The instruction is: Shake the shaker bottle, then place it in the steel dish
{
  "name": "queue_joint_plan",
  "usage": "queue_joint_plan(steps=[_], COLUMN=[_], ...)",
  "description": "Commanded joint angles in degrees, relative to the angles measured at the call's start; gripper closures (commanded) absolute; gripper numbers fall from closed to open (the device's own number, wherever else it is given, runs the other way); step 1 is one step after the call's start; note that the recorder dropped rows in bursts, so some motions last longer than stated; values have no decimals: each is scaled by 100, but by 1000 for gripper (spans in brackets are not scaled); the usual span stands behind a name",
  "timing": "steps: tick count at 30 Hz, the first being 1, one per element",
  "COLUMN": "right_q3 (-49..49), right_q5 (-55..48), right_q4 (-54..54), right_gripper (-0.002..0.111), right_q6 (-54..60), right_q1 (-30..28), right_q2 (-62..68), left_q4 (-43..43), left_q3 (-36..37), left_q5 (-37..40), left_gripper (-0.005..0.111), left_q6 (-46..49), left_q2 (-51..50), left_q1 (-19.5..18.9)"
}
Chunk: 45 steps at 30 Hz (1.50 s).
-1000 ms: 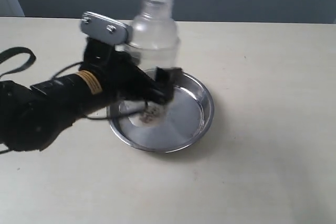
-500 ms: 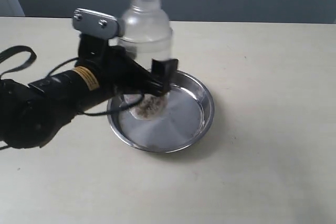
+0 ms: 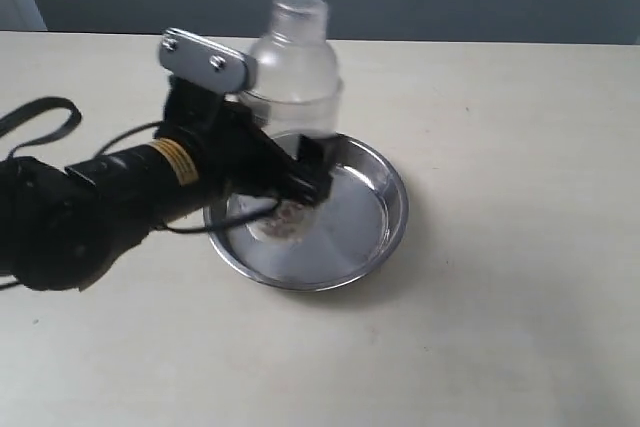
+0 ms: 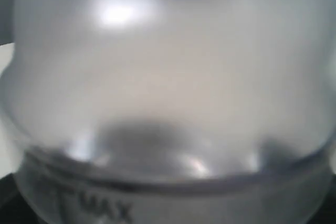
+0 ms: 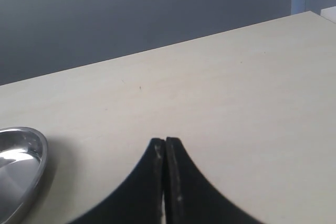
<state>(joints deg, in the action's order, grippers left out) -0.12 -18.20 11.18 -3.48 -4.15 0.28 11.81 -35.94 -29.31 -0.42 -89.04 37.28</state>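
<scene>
Left pincer (image 3: pixel 300 169) pinches one shaker bottle (image 3: pixel 295 72) over one steel dish (image 3: pixel 396 197); right pincer (image 5: pixel 162 146) pressed together.

Your worktop (image 3: pixel 520 267) is a pale cream surface that runs back to a dark grey wall. The steel dish (image 3: pixel 403 209) sits flat on it, directly under your left claw (image 3: pixel 300 172), and its shiny rim shows just beyond the claw's tip. The dish lies well apart from your right claw (image 5: pixel 165 145), off to one side. A black cable loop (image 3: pixel 40 117) is held up in the air well behind the left claw, beside the arm.
</scene>
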Motion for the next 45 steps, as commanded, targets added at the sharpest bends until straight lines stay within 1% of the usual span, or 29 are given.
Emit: queue_joint_plan(steps=[1,3,4,6,7,8,10,11,14,15,17,18,21,22,24,25,26,28,29,31,32,33,34,35,36,37,40,41,45], right_q3=[12,12,12,12,12,12,12,12,12,12,12,12,12,12,12,12,12,12,12,12,12,12,12,12,12,12,12,12,12], right_q5=[54,54,54,54,54,54,54,54,54,54,54,54,54,54,54,54,54,54,54,54,54,54,54,54,54,54,54,54,54], right_q4=[-14,-40,-40,-18,-13,-13,-13,-13,-13,-13,-13,-13,-13,-13,-13,-13,-13,-13,-13,-13,-13,-13,-13,-13,-13,-13,-13,-13,-13], right_gripper=[109,109,109,109,109,109,109,109,109,109,109,109,109,109,109,109,109,109,109,109,109,109,109,109,109,109,109,109,109], right_q6=[23,23,23,23,23,23,23,23,23,23,23,23,23,23,23,23,23,23,23,23,23,23,23,23,23,23,23,23,23], right_q1=[23,23,23,23,23,23,23,23,23,23,23,23,23,23,23,23,23,23,23,23,23,23,23,23,23,23,23,23,23], right_q2=[-28,-28,-28,-28,-28,-28,-28,-28,-28,-28,-28,-28,-28,-28,-28,-28,-28,-28,-28,-28,-28,-28,-28,-28,-28,-28,-28,-28,-28], left_q4=[-1865,708,432,-2363,-2448,-1528,1649,1847,-2165,-1898,616,1239,-2253,-2020,834,1331,561,-2902,-3211,-1014,1075,1346,66,-1984,-3479,-3344,91,106,-1246], left_q3=[-22,-22,-22,-22,-22,-22,-22,-22,-22,-22,-22,-22,-22,-22,-22,-22,-22,-22,-22,-22,-22,-22,-22,-22,-22,-22,-22,-22,-22], left_q5=[-192,-621,-624,-349,-272,-272,-633,-605,-34,-80,-422,-475,-13,-12,-306,-393,-243,-13,-13,-156,-466,-519,-343,-175,-141,-167,-497,-545,-710], left_gripper=[107,106,106,106,107,107,106,106,107,107,107,106,106,107,106,106,106,106,107,107,106,106,106,106,107,107,106,106,106], left_q6=[79,-10,-82,-105,-135,42,654,570,86,42,238,87,42,42,260,98,42,-399,-592,-32,-10,-44,-52,-266,-477,-596,-192,-122,-609], left_q2=[242,205,249,414,439,428,280,279,418,418,275,253,360,342,193,148,148,256,259,135,16,3,52,143,186,172,16,27,264], left_q1=[116,-50,21,197,217,144,-78,-50,284,263,27,-3,232,175,-138,-169,-121,215,276,49,-77,-45,49,195,285,275,-54,-79,-67])
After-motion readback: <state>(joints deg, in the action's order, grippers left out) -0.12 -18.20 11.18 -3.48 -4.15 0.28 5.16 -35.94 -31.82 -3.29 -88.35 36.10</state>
